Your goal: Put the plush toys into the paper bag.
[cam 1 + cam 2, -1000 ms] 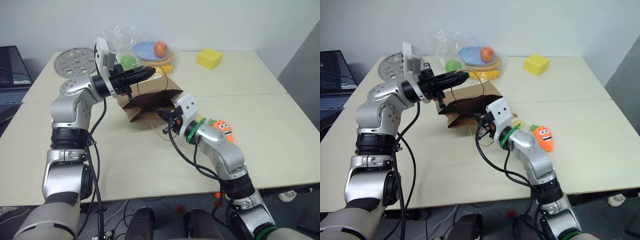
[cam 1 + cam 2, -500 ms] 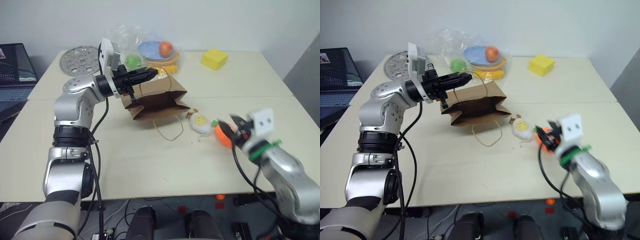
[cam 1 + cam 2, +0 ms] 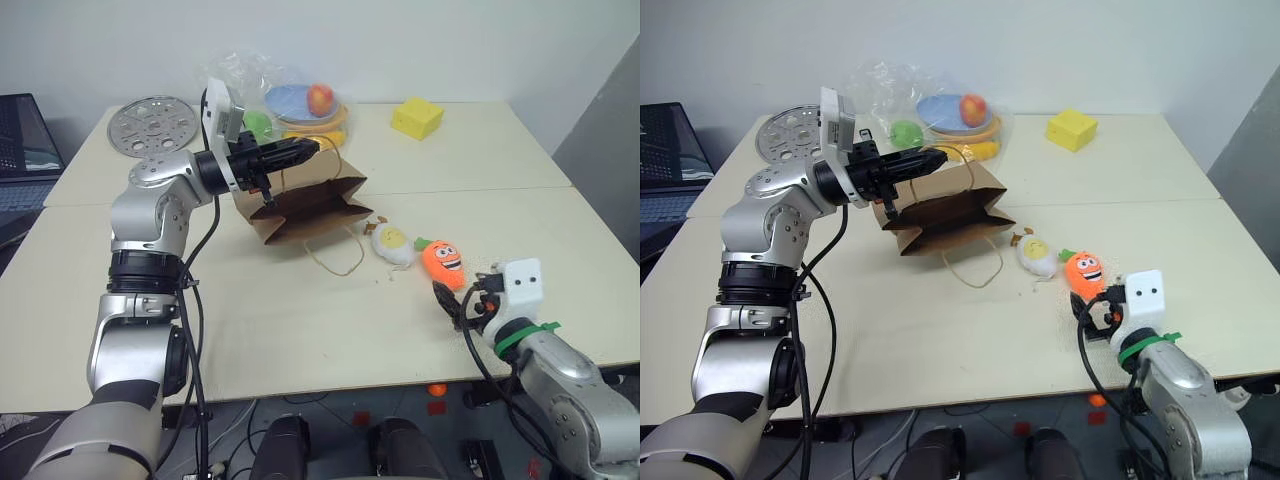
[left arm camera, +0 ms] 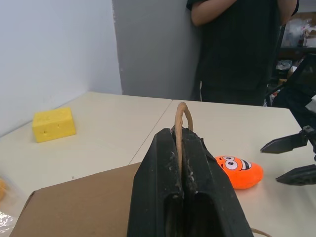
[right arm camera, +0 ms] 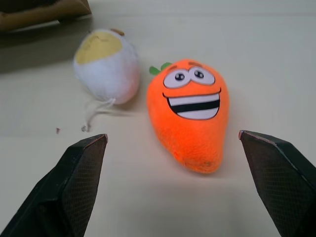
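Right wrist view: right gripper [image 5: 173,197] fingers spread wide, orange carrot [image 5: 190,113] lying just ahead between them, untouched | egg-shaped toy [image 5: 106,64] just beside the carrot (both on the table [image 3: 500,170], outside the bag) | left gripper [image 4: 180,148] clamped on the cord handle [image 4: 181,111] of the paper bag [image 3: 305,205].

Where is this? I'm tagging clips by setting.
Probably an office or lab test room: plain pale tables pushed together, a laptop at one edge, and a person standing by watching.
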You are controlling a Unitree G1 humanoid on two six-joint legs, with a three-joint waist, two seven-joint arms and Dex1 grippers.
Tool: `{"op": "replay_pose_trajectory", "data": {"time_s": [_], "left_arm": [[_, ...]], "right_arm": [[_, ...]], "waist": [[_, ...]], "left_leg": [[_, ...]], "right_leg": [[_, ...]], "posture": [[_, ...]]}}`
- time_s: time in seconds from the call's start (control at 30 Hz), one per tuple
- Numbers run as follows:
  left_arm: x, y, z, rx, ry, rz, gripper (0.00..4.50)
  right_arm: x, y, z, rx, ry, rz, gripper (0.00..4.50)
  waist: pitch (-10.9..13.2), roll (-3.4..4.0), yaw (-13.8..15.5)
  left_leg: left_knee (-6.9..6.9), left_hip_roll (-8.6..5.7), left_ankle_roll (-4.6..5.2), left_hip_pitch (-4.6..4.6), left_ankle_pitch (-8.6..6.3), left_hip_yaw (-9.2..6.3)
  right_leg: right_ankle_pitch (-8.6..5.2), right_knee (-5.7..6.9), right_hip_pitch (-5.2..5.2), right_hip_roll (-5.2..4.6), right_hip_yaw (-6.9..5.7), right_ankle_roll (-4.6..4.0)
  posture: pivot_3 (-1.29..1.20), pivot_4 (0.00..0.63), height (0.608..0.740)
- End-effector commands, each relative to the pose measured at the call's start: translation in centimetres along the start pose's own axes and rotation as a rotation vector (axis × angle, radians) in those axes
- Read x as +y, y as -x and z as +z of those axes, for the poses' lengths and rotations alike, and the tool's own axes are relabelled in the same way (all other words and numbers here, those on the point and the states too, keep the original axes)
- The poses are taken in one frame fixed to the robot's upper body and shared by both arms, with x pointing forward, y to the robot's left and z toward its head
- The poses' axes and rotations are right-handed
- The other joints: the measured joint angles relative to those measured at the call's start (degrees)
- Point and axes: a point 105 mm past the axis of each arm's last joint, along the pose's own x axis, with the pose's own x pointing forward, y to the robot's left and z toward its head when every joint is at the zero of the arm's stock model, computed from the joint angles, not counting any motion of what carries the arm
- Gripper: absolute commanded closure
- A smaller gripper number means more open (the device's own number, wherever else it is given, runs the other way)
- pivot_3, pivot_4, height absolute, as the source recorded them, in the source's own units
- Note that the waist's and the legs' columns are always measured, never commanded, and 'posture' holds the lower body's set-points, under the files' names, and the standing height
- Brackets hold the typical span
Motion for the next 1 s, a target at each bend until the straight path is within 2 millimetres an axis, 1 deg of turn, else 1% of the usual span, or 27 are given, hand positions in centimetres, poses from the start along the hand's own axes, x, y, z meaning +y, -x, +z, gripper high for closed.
{"op": "replay_pose_trajectory", "data": {"time_s": [0.03, 0.13, 0.17, 0.27, 0.43, 0.5, 0.6, 0.7, 0.73, 0.77, 0.87, 0.97, 1.0], "left_arm": [[0.0, 0.0, 1.8, -0.027, -0.056, 0.002, 4.5], [-0.1, 0.1, 1.6, -0.026, -0.051, 0.003, 4.5], [-0.2, 0.2, 1.5, -0.027, -0.049, 0.003, 4.5], [-0.3, 0.2, 1.5, -0.033, -0.048, 0.013, 4.5], [-0.5, 0.3, 1.4, -0.034, -0.045, 0.019, 4.5], [-0.5, 0.4, 1.2, -0.034, -0.04, 0.025, 4.5], [-0.3, 0.4, 1.2, -0.031, -0.041, 0.041, 4.5], [0.2, 0.2, 1.0, -0.011, -0.059, 0.069, 4.5], [0.4, 0.2, 0.8, -0.004, -0.065, 0.082, 4.5], [0.6, 0.1, 0.7, -0.001, -0.067, 0.091, 4.5], [0.7, -0.1, 1.0, -0.021, -0.054, 0.088, 4.5], [0.7, -0.2, 1.3, -0.031, -0.041, 0.083, 4.5], [0.7, -0.2, 1.2, -0.029, -0.041, 0.083, 4.5]], "right_arm": [[-1.4, -0.3, 0.7, -0.032, 0.037, -0.053, 0.02], [-2.5, -0.4, 0.6, -0.047, -0.005, -0.105, 0.02], [-2.4, -0.4, 0.5, -0.047, 0.001, -0.094, 0.18], [-2.4, -0.4, 0.6, -0.058, 0.01, -0.084, 0.86], [-2.0, -0.4, 0.3, -0.058, -0.002, -0.049, 2.69], [-1.4, -0.5, 0.2, -0.064, -0.003, -0.019, 3.47], [-1.4, -0.2, 0.9, -0.091, 0.027, 0.0, 4.47], [-1.5, 0.4, 1.8, -0.119, 0.089, 0.026, 4.47], [-1.2, 0.7, 2.0, -0.119, 0.105, 0.055, 4.47], [-0.8, 1.2, 2.9, -0.134, 0.166, 0.096, 4.47], [1.6, 3.1, 6.0, -0.195, 0.2, 0.279, 4.47], [2.6, 4.0, 8.3, -0.247, 0.199, 0.35, 4.47], [3.3, 4.0, 9.0, -0.263, 0.198, 0.39, 4.47]], "waist": [[0.0, 0.0, 0.0], [0.0, 0.0, 0.1], [0.0, 0.0, 0.0], [0.0, 0.0, 0.0], [0.0, 0.0, 0.0], [0.0, 0.0, 0.0], [0.0, 0.0, 0.0], [0.0, 0.0, 0.0], [0.0, 0.0, 0.1], [0.0, 0.0, 0.1], [0.0, 0.02, 0.1], [0.0, 0.0, 0.0], [0.0, 0.0, -0.1]], "left_leg": [[-0.02, 0.0, 0.0, 0.0, 0.0, 0.0], [-0.05, 0.01, 0.0, -0.02, -0.01, -0.01], [-0.07, 0.01, 0.0, -0.02, -0.01, -0.02], [-0.1, 0.01, 0.0, -0.02, -0.01, -0.02], [-0.07, 0.02, 0.0, -0.01, 0.0, -0.02], [-0.07, 0.02, 0.0, -0.01, -0.01, -0.03], [-0.07, 0.02, 0.0, -0.01, -0.01, -0.02], [-0.05, 0.0, 0.0, -0.01, -0.01, -0.02], [-0.05, 0.0, 0.0, -0.01, -0.01, -0.02], [-0.05, 0.0, 0.0, -0.01, -0.01, -0.02], [-0.06, -0.01, 0.01, -0.01, -0.01, -0.02], [-0.05, 0.05, 0.0, 0.0, -0.01, -0.1], [-0.04, 0.05, 0.0, 0.0, -0.01, -0.12]], "right_leg": [[0.0, -0.01, 0.0, 0.0, -0.01, 0.0], [0.0, -0.02, -0.01, 0.0, -0.04, 0.0], [0.0, -0.02, -0.01, 0.0, -0.04, 0.0], [0.0, -0.02, -0.01, 0.0, -0.04, 0.0], [0.0, -0.01, 0.0, 0.0, -0.05, 0.0], [0.0, -0.02, 0.01, 0.0, -0.05, 0.0], [0.0, -0.01, 0.01, 0.0, -0.04, 0.0], [0.0, -0.02, 0.02, 0.0, -0.05, 0.0], [0.0, -0.03, 0.02, 0.0, -0.04, 0.0], [0.0, -0.03, 0.02, 0.0, -0.05, 0.0], [0.0, -0.04, 0.02, 0.0, -0.06, 0.0], [0.0, -0.05, 0.09, 0.02, -0.12, 0.0], [0.0, -0.05, 0.11, 0.02, -0.13, 0.0]], "posture": [[0.0, 0.15, 0.74], [0.0, 0.15, 0.74], [0.0, 0.15, 0.74], [0.0, 0.15, 0.74], [0.0, 0.15, 0.74], [0.0, 0.15, 0.74], [0.0, 0.15, 0.74], [0.0, 0.15, 0.74], [0.0, 0.15, 0.74], [0.0, 0.15, 0.74], [0.0, 0.15, 0.74], [0.0, 0.15, 0.74], [0.0, 0.15, 0.74]]}}
